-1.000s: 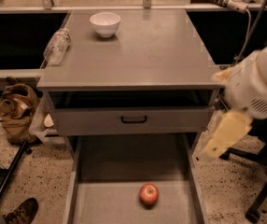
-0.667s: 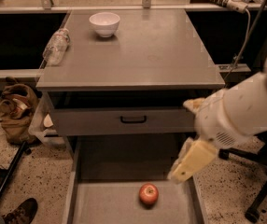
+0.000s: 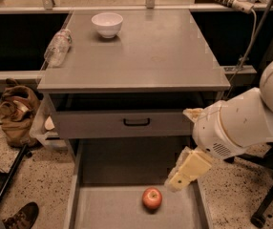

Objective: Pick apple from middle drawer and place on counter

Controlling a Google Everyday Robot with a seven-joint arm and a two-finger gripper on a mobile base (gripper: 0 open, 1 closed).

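**end effector poised beside the apple in the open drawer**

the end effector (image 3: 188,170), a cream-coloured block at the tip of a bulky white arm, hangs over the right side of the middle drawer (image 3: 108,209). the apple (image 3: 152,198) lies just below it and a little to its left, free on the drawer's bare floor. the end effector holds nothing; how far open it is i cannot tell.

the step in hand looks like the reach for the grasp. to do it well, shift left until centred over the apple, then come straight down, keeping off the thin drawer wall on the right and the closed drawer front (image 3: 136,122) above and behind. the apple is round, smooth and glossy, red with a yellowish patch, so it could roll on the flat grey floor if nudged off-centre; close across its widest part. the worktop (image 3: 146,51), a smooth, slightly glossy grey slab, lies well above and behind, with a white bowl (image 3: 107,24) and a clear plastic bottle (image 3: 57,46) toward its far left.
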